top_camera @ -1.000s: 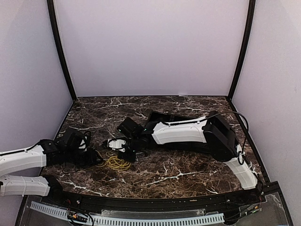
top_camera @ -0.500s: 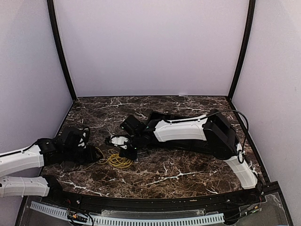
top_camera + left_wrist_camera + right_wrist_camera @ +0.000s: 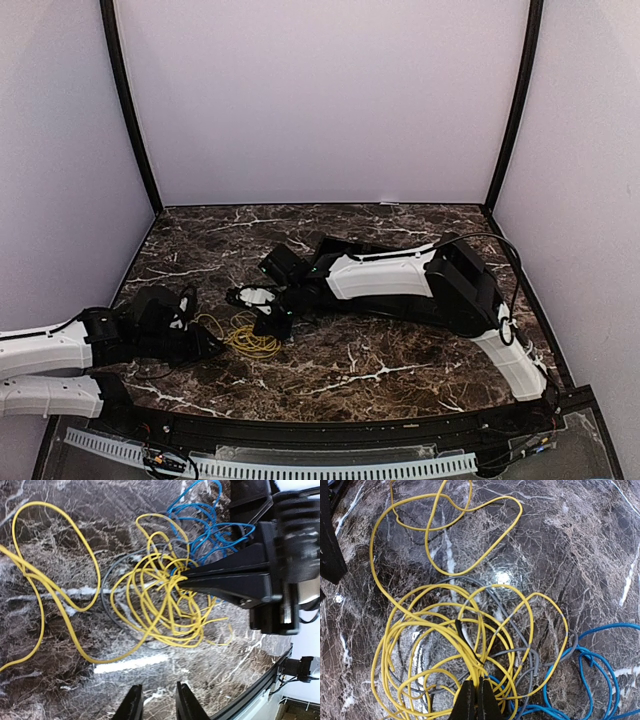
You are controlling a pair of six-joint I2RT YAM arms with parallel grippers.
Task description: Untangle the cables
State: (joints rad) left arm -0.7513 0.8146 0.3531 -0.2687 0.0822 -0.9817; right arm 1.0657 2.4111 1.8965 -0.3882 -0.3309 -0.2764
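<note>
The cables lie tangled on the marble table. The yellow cable (image 3: 430,630) is in many loops, also seen from above (image 3: 248,340) and in the left wrist view (image 3: 150,605). The blue cable (image 3: 600,675) and the dark grey cable (image 3: 532,655) thread through it; both show in the left wrist view, blue (image 3: 200,525) and grey (image 3: 107,580). My right gripper (image 3: 476,696) is shut on a bundle of yellow strands at the tangle's centre (image 3: 272,322). My left gripper (image 3: 159,705) is open and empty, just short of the tangle (image 3: 205,345).
The right arm's white and black body (image 3: 390,280) stretches across the middle of the table. The table's front rim (image 3: 260,685) runs in front of the tangle. A black part of the left gripper (image 3: 329,540) shows at the right wrist view's left edge.
My left arm has moved only a little. A yellow loop now spreads out further to the left. The right gripper has stayed on the tangle.
</note>
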